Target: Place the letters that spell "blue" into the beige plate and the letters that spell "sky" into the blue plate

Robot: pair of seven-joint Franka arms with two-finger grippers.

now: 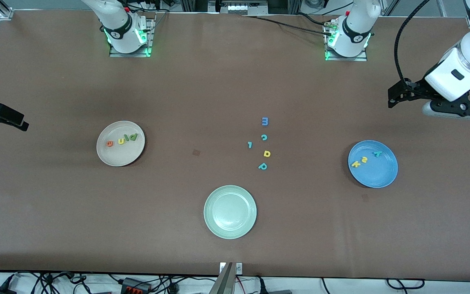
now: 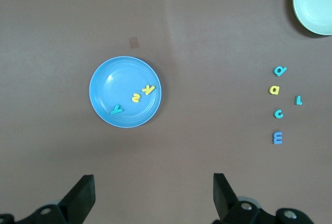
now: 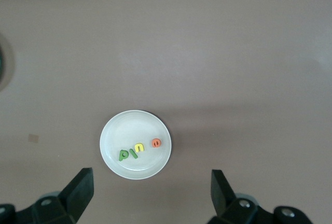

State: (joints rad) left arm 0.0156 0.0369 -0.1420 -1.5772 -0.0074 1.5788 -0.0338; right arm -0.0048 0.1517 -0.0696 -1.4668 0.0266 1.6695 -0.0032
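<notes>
Two plates hold everything I was asked to sort. From my console, the blue plate, at the right of the front frame, carries the yellow k, yellow s and teal y. The beige plate, at centre left, carries the green stemmed letter, dark green bar, yellow u and orange e.

I judge the foam letters featherlight, soft and thin, best pinched across their flat edges; the plates look rigid and glossy.

Left gripper hangs spread and empty over the blue plate's end; right gripper waits likewise, spread over the beige plate's end.
</notes>
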